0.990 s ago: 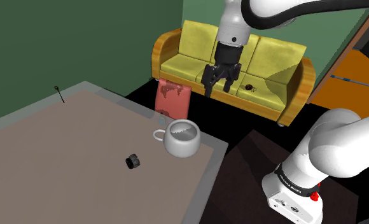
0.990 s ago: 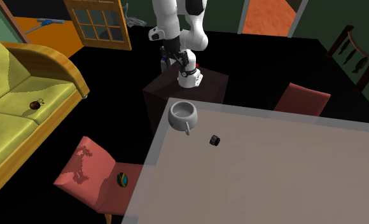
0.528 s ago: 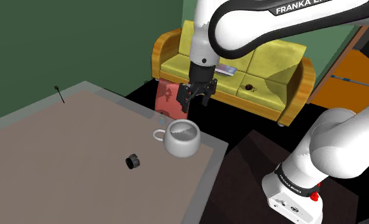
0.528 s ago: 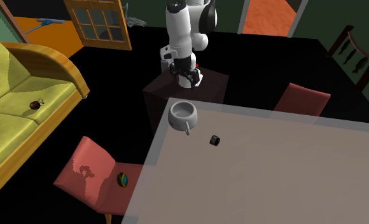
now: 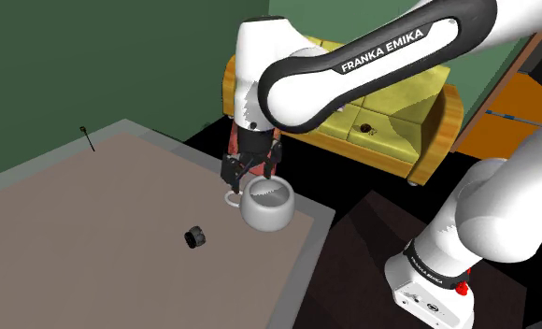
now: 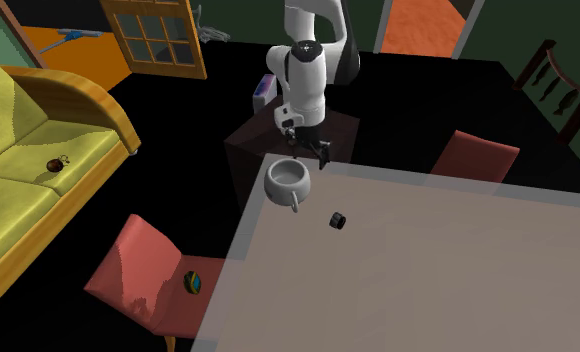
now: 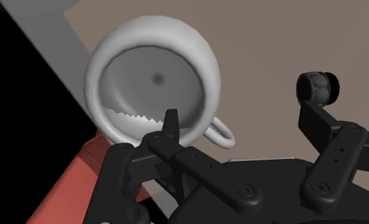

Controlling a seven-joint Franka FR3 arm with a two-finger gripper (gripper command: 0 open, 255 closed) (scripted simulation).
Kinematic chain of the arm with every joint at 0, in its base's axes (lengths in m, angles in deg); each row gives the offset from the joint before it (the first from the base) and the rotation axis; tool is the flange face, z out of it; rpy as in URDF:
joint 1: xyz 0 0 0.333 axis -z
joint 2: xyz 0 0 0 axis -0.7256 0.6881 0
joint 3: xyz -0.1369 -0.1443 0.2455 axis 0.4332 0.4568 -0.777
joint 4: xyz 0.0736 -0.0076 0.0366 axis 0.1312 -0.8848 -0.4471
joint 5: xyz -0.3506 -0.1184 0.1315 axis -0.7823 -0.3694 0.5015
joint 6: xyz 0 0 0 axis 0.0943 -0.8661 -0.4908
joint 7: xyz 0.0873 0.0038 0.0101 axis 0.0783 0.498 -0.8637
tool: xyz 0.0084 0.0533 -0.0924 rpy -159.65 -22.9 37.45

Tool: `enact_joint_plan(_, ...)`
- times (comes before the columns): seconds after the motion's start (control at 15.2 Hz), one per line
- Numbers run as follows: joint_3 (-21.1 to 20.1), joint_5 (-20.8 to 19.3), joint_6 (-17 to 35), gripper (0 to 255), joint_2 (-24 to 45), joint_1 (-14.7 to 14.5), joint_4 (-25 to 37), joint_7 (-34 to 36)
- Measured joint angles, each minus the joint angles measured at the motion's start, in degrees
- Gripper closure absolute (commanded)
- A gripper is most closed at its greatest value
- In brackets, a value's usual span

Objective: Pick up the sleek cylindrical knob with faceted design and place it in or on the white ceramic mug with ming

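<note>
At the jaws themselves: black gripper [image 7: 240, 121], released, fingers [image 7: 171, 127] standing well apart, clasping nothing. Hovering low over the grey-brown table [image 7: 259, 38], close to its edge.

Just beneath and ahead of one jaw: white mug [image 7: 205, 60], upright, mouth open toward the hand, jagged pattern along the inner rim, handle turned toward the gap between the jaws. Touched by neither jaw. From the shoulder view, gripper [image 5: 251, 176] right above the handle side of the mug [image 5: 267, 207].

Farther out, in line with the tip of the other jaw: small dark knob [image 7: 317, 88], round and faceted, lying on the table, apart from the mug on its handle side. Well clear of both jaws, as the knob [image 5: 195, 237] on the table [image 5: 92, 224] in the shoulder view and the knob [image 6: 337, 220] in the second exterior view confirm.

Past the table edge below the jaws: red chair [image 6: 143, 270], a small striped ball [image 6: 192, 283] on its seat.

Behind the gripper [image 6: 311, 150] in the second exterior view: dark box of the stand [image 6: 268, 135], just beside the table [image 6: 428, 280] and near the mug [image 6: 286, 180].

Farthest from the jaws: yellow sofa [image 5: 391, 112] with wooden frame, against a green wall [image 5: 120, 56].
</note>
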Motion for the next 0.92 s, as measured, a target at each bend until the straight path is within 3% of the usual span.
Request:
enact_joint_plan(0.46,-3.5,-10.3,5.9,0,16.6,-2.8,9.5,10.5)
enact_joint_plan(0.92,-1.7,-20.6,7.7,0,32.1,-9.1,21.1,18.8)
